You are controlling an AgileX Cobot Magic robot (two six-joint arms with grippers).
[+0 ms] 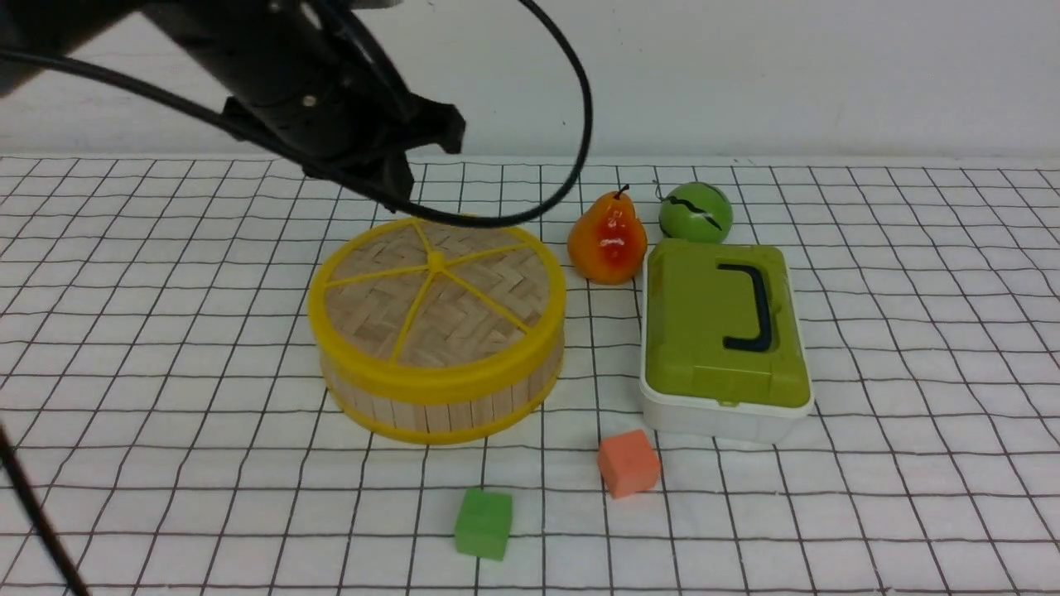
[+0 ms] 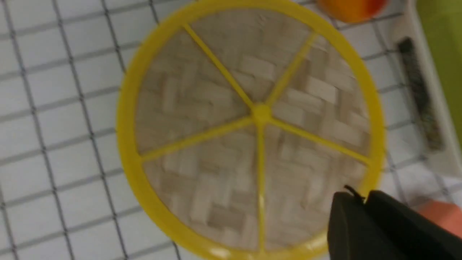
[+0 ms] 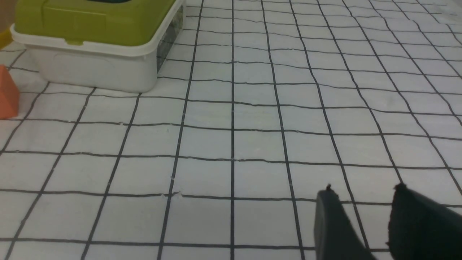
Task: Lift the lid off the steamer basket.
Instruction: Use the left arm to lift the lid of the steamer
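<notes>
Green cube (image 1: 483,523) sits closest to the front camera, at 6 o'clock from the steamer basket (image 1: 439,407). Orange cube (image 1: 628,463) is near it, at roughly 4 o'clock from the basket. The basket stands upright on the white grid cloth (image 1: 166,372), left of centre. The lid (image 1: 464,319) is still seated flat on its top, yellow rim over yellow rim, five spokes visible. White box with green top (image 1: 725,331) lies at 3 o'clock from the basket, close but apart, black handle facing up. Pear (image 1: 607,240) is at 2 o'clock from the basket, just beside the box's far corner. Green ball (image 1: 696,212) is at 12 o'clock from the box. Left gripper (image 2: 364,198) hangs over the lid's rim, about 11 o'clock on the lid in the front view. Its fingers (image 2: 346,224) sit together, no gap seen, nothing between them; they are well above the lid, not touching it. Right gripper (image 3: 364,189) is low over bare cloth, at 4 o'clock from the box, jaws apart and empty.
</notes>
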